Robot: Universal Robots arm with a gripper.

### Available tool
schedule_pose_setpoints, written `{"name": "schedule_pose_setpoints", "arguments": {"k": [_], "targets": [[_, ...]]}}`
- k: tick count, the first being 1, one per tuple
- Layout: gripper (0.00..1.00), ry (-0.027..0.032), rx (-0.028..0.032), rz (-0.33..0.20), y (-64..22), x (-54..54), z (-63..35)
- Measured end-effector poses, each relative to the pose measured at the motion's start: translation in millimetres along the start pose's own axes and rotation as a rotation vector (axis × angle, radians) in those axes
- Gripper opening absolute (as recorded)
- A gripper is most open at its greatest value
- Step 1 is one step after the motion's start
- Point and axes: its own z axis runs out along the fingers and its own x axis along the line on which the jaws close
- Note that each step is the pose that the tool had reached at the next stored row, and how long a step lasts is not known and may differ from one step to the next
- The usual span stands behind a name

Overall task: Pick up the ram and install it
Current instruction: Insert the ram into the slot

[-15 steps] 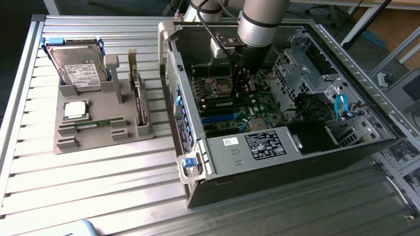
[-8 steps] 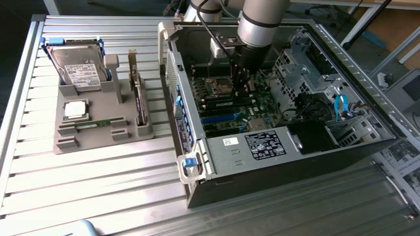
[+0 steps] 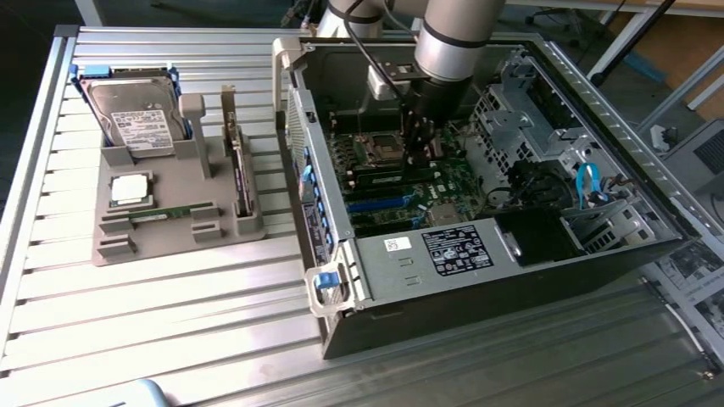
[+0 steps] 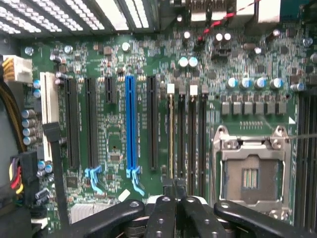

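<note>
The ram [image 4: 172,134] stands edge-up in one of the dark memory slots on the motherboard, beside the processor socket [image 4: 250,173]. In the exterior view it is a thin green strip [image 3: 391,175] inside the open computer case [image 3: 453,254]. My gripper [image 3: 421,157] reaches straight down into the case over that slot. In the wrist view my gripper [image 4: 174,198] is shut, its black fingers [image 4: 162,213] pressed together directly above the near end of the ram. I cannot tell whether they touch it.
A grey fixture [image 3: 114,246] at the exterior view's left holds a hard drive [image 3: 136,119], a square silver chip [image 3: 130,188], another green stick [image 3: 169,212] and an upright expansion card [image 3: 237,161]. Case walls and a drive cage [image 3: 509,110] hem the arm in. A blue slot [image 4: 130,124] lies nearby.
</note>
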Motion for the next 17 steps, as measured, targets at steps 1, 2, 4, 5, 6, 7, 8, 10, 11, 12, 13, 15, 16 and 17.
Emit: {"name": "schedule_pose_setpoints", "arguments": {"k": [1, 2, 4, 5, 6, 7, 8, 10, 11, 12, 13, 15, 16, 17], "targets": [[0.11, 0.0001, -0.0008, 0.000, -3.1, 0.0, 0.0], [0.11, 0.0001, -0.0018, 0.000, -6.5, -0.1, 0.0], [0.11, 0.0001, -0.0033, 0.000, -12.3, -0.2, 0.1], [0.11, 0.0002, -0.0039, 0.000, -15.0, -0.2, 0.1], [0.11, 0.0002, -0.0043, 0.000, -17.4, -0.2, 0.1], [0.11, 0.0002, -0.0044, 0.000, -19.1, -0.3, 0.0], [0.11, 0.0001, -0.0046, 0.000, -21.5, -0.2, -0.2], [0.11, 0.0002, -0.0051, 0.000, -26.4, -0.1, -0.6], [0.11, 0.0001, -0.0055, 0.000, -29.0, -0.1, -0.7], [0.11, 0.0003, -0.0058, 0.000, -30.8, -0.1, -0.8], [0.11, 0.0004, -0.0066, 0.000, -34.1, 0.0, -0.9], [0.11, 0.0003, -0.0084, -0.001, -39.2, 0.5, -0.8], [0.11, 0.0002, -0.0093, -0.001, -42.0, 0.8, -0.7], [0.11, 0.0003, -0.0102, -0.001, -44.2, 1.1, -0.7]]}}
